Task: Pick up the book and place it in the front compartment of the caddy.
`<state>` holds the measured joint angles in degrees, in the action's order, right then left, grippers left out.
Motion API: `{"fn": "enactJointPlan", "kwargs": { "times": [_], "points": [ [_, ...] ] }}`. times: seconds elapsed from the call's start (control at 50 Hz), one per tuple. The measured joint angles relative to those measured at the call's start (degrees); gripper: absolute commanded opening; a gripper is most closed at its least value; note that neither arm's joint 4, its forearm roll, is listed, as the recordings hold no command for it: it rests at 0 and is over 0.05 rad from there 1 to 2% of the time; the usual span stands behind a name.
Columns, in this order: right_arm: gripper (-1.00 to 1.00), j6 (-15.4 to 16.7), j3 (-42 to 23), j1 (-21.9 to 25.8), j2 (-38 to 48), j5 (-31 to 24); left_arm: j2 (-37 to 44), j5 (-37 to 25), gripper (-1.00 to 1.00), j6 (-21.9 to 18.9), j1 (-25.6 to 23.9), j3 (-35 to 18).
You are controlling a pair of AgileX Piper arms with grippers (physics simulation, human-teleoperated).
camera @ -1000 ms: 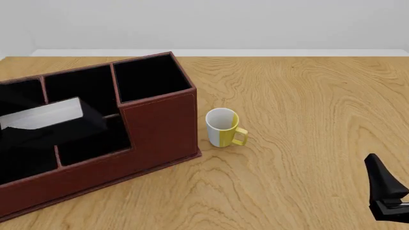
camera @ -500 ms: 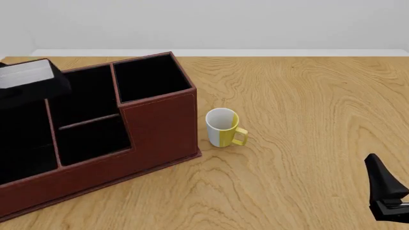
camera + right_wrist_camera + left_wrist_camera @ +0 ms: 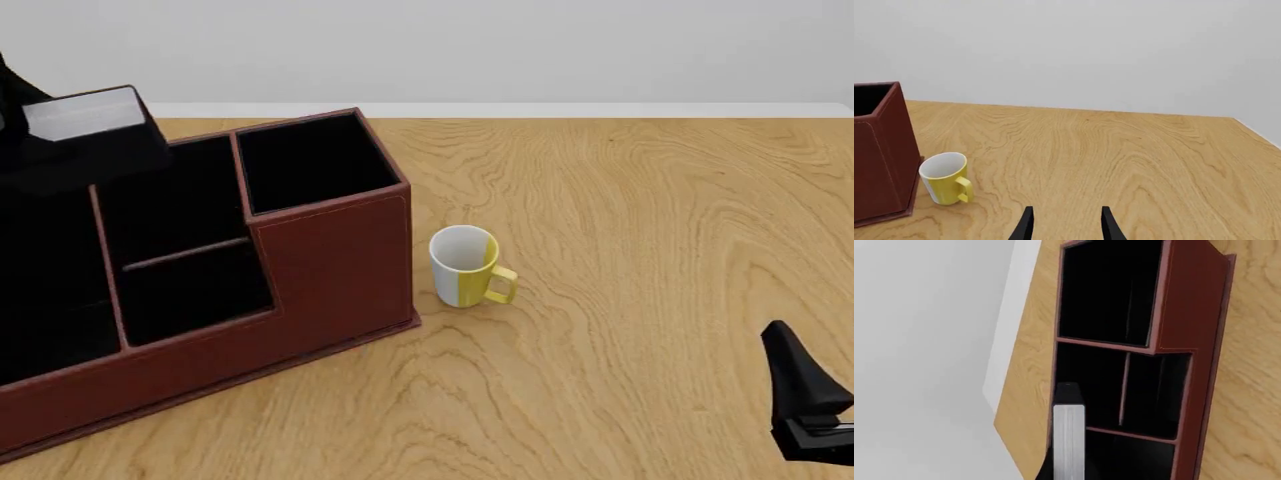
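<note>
The black book, white page edge (image 3: 83, 115) upward, hangs above the far left corner of the red-brown caddy (image 3: 334, 270). My left gripper (image 3: 34, 140) reaches in at the view's left edge and is shut on it; its fingers are hard to tell from the black cover. In the left wrist view the book (image 3: 1069, 440) overlaps the caddy's back wall beside the front compartment (image 3: 1089, 385), the tall-walled slot left of the thin crossbar (image 3: 1124, 390). From the front that slot (image 3: 174, 195) lies behind the crossbar. My right gripper (image 3: 1067, 227) stands open and empty at the near right (image 3: 807, 400).
A white and yellow mug (image 3: 465, 265) stands just right of the caddy, also in the right wrist view (image 3: 944, 177). The squarish slot (image 3: 314, 160) fills the caddy's far right corner. A lower-walled slot (image 3: 194, 295) lies in front of the crossbar. Bare wooden table (image 3: 641, 250) stretches to the right.
The left gripper has carried the book from over the caddy's middle slots up and back to the far left. The right arm and the mug have not moved.
</note>
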<state>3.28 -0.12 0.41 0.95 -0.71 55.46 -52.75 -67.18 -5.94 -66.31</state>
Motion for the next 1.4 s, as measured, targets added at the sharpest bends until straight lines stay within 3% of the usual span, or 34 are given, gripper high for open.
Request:
{"fn": "enactJointPlan", "kwargs": {
  "times": [0.46, 0.84, 1.4],
  "points": [
    [1.00, 0.0, 0.0, 0.0, 0.0, 0.0, 3.9, 0.5, -1.00, 0.5, -2.0, -1.0],
    [1.00, 0.0, 0.0, 0.0, 0.0, 0.0, 5.9, 2.3, -1.00, 3.5, -5.3, -0.2],
    [1.00, 0.0, 0.0, 0.0, 0.0, 0.0, 9.9, 9.2, -1.00, 2.5, -2.6, 4.7]
  ]
}}
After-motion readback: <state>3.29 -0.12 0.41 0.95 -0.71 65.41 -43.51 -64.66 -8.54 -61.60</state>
